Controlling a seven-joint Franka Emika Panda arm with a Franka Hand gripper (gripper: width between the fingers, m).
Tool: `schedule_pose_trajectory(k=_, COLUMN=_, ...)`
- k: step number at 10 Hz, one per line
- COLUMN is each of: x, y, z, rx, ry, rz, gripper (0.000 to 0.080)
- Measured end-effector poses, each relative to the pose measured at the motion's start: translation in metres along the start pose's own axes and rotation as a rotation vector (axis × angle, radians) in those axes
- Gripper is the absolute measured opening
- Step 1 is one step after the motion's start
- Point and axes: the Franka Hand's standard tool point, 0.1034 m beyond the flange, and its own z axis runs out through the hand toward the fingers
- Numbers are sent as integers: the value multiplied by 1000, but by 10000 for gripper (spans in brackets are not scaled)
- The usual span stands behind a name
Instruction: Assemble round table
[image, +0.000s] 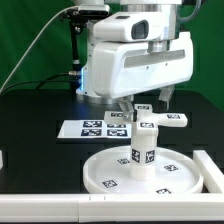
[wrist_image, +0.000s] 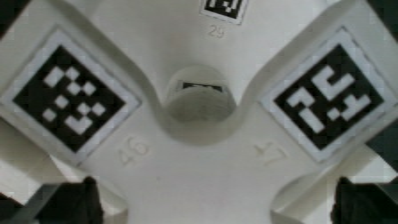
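The large white round tabletop disc (image: 172, 180) lies flat at the front of the black table. The short white leg (image: 143, 148) stands upright on its central hub and carries square tags. The flat white base piece (image: 152, 121) sits across the top of the leg. In the wrist view the base piece (wrist_image: 199, 150) fills the frame, with a rounded open notch between two tags. My gripper (image: 151, 106) reaches straight down over it. The gripper (wrist_image: 210, 203) has its dark fingers (wrist_image: 68, 204) on both sides of the base piece's narrow waist, open around it.
The marker board (image: 82, 129) lies on the table behind the disc, toward the exterior view's left. A white wall (image: 60, 208) runs along the table's front edge. A white block (image: 211, 168) stands beside the disc at the exterior view's right.
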Motion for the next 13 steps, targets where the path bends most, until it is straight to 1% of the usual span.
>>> schedule_pose_trajectory(k=2, x=0, y=0, z=2, rx=0, ry=-1, rz=11, gripper=648)
schedule_pose_trajectory(k=3, x=-1, y=0, z=2, rx=0, ry=-2, rz=26, gripper=531)
schedule_pose_trajectory(k=4, x=-2, y=1, z=2, rx=-1, ry=-2, rz=28, gripper=439)
schedule_pose_trajectory(k=5, x=-2, y=1, z=2, rx=-1, ry=-2, rz=30, gripper=439)
schedule_pose_trajectory(k=7, x=-2, y=1, z=3, rx=0, ry=-1, rz=160, gripper=439)
schedule_pose_trajectory(k=8, x=-1, y=5, z=2, rx=-34, ry=48, rz=264, gripper=439)
schedule_pose_trajectory(k=9, x=-3, y=5, z=3, rx=-43, ry=82, rz=386, gripper=439)
schedule_pose_trajectory(k=10, x=-3, y=6, z=3, rx=-36, ry=105, rz=532, gripper=439)
schedule_pose_trajectory(k=12, x=0, y=2, z=3, rx=-13, ry=120, rz=860, gripper=440)
schedule_pose_trajectory(k=13, x=-1, y=3, z=3, rx=12, ry=116, rz=1056, gripper=440)
